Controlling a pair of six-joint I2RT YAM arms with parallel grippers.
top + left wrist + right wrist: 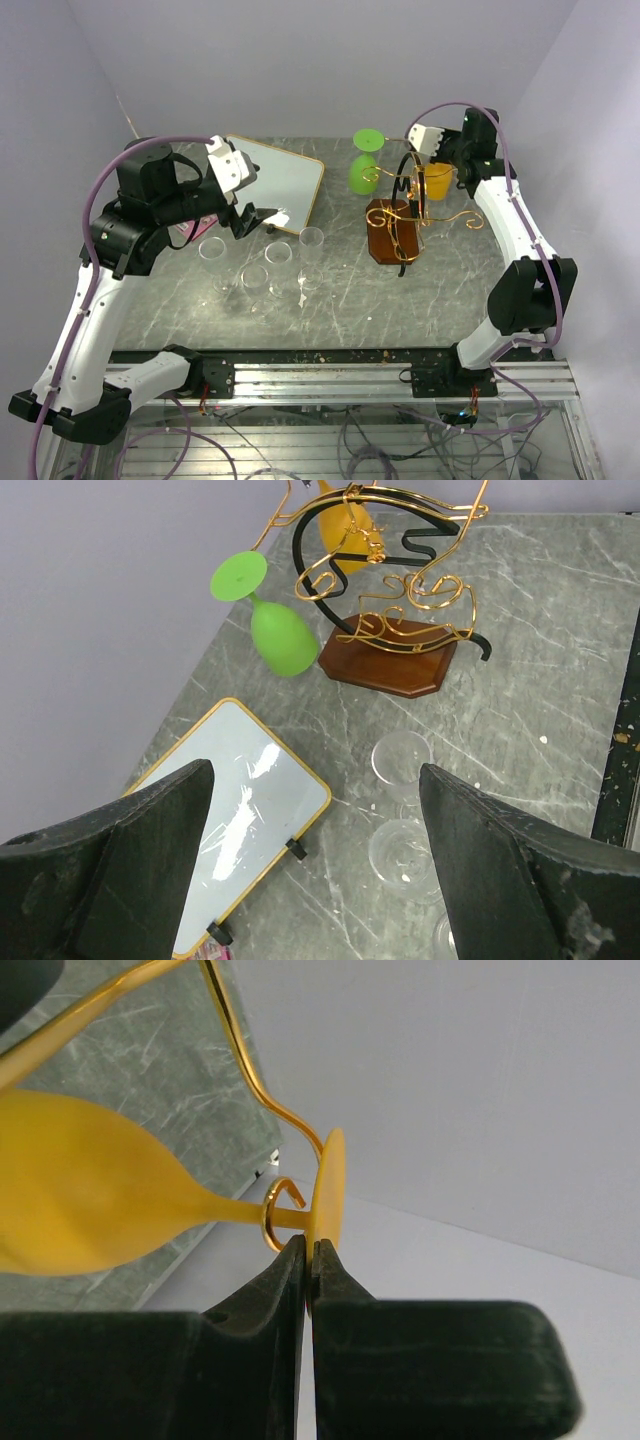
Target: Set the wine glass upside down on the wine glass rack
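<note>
Right gripper (308, 1252) closed at wine glass (90, 1195) foot, bowl hanging down from rack (388, 232), left gripper (315, 770) open

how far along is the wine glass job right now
Done: the green wine glass hangs upside down from the gold wire rack. In hand: the yellow wine glass has its stem through a gold curl, the right gripper shut at its foot's rim; a pinch can't be confirmed. Remaining: clear glasses stand off the rack, near the open, empty left gripper.
</note>
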